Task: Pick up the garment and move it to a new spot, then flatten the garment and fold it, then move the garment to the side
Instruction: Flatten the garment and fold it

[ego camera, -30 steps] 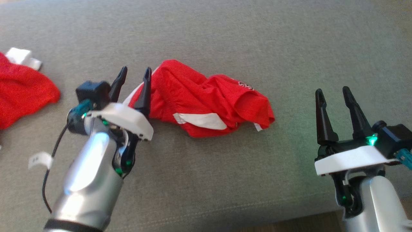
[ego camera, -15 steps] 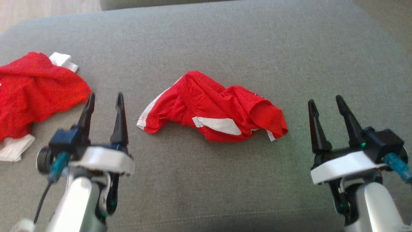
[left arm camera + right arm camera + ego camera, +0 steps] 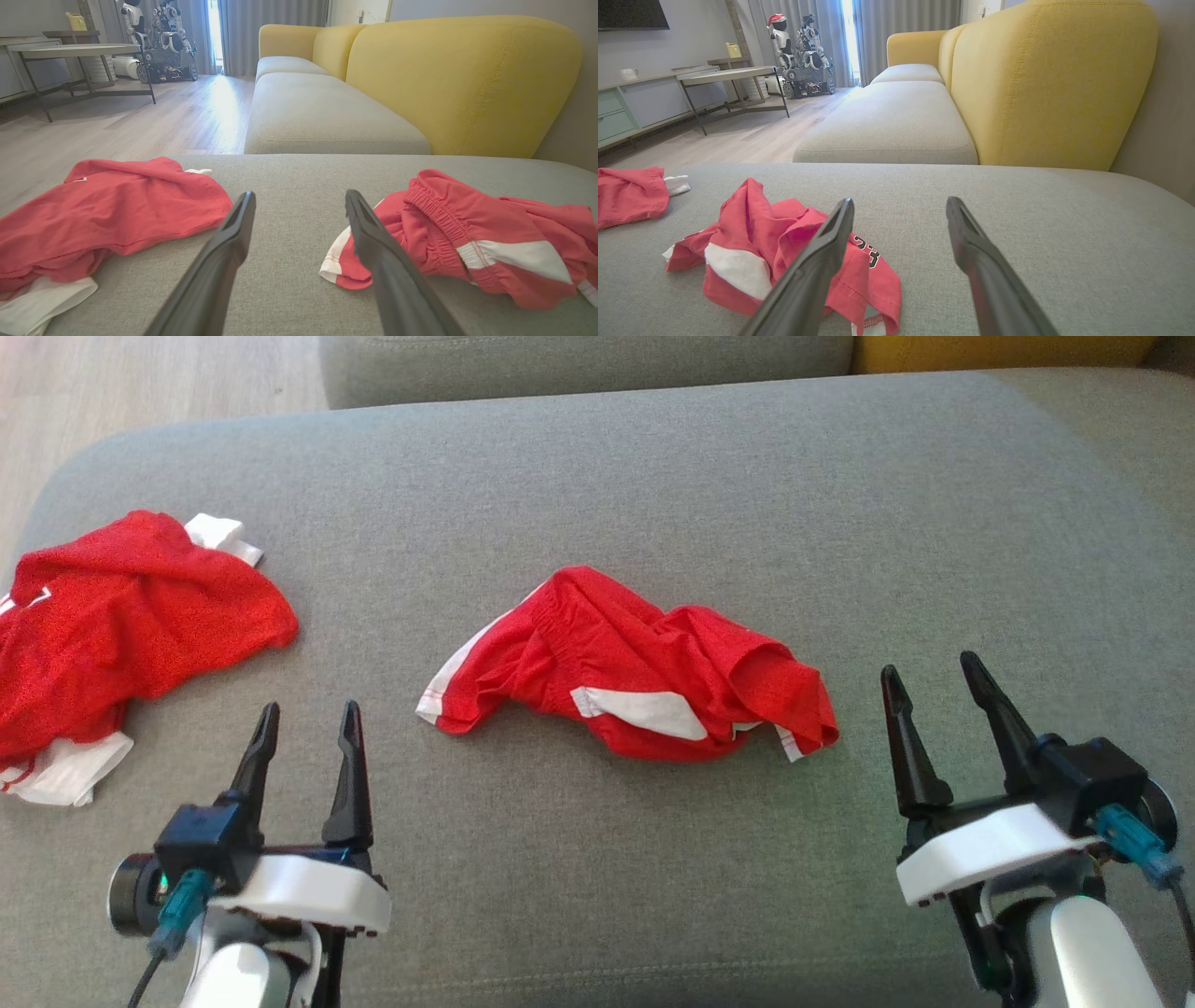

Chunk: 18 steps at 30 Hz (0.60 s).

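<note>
Evidently the red shorts (image 3: 635, 672) lie crumpled in the middle of the grey sofa seat (image 3: 653, 457), between both grippers and touching neither. The left gripper (image 3: 310, 707) and right gripper (image 3: 929, 663) stand spread and empty. To lift cleanly, I would pinch the elastic waistband (image 3: 432, 217) rather than a loose fold, coming in low, and steer clear of the second red garment (image 3: 131, 616) at left.

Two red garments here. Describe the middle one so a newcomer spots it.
On the grey cushion, look at the centre. The crumpled red shorts there show an elastic waistband and white patch; the other red garment lies at the left edge.
</note>
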Motion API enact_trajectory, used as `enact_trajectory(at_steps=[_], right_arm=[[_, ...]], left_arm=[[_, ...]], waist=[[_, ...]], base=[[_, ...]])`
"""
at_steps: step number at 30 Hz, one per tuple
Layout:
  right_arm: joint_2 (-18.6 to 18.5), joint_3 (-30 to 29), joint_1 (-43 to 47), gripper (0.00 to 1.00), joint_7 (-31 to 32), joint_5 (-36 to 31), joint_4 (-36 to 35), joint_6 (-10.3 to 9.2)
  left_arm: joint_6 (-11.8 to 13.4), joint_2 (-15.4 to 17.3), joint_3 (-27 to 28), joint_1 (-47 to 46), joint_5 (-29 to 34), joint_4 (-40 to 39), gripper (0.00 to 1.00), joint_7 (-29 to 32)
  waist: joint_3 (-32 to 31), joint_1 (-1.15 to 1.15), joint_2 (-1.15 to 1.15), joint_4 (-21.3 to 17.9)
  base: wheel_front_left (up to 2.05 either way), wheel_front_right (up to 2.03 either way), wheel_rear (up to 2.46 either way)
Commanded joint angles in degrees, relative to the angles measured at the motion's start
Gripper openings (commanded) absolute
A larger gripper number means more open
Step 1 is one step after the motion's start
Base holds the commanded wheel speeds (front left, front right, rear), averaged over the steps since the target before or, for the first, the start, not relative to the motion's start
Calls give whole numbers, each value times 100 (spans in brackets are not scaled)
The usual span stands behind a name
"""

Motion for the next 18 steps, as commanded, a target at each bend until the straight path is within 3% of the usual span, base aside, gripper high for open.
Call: enact_trajectory(at_steps=[1, 18], right_arm=[[-21, 152, -98, 100, 9, -33, -235, -4], [-21, 399, 15, 100, 155, -278, -183, -4]], left_arm=[[24, 129, 179, -181, 9, -226, 100, -4], [58, 167, 101, -216, -21, -261, 100, 61]], waist=[[1, 0, 0, 2], [36, 0, 0, 22]], base=[[0, 0, 0], [0, 0, 0]])
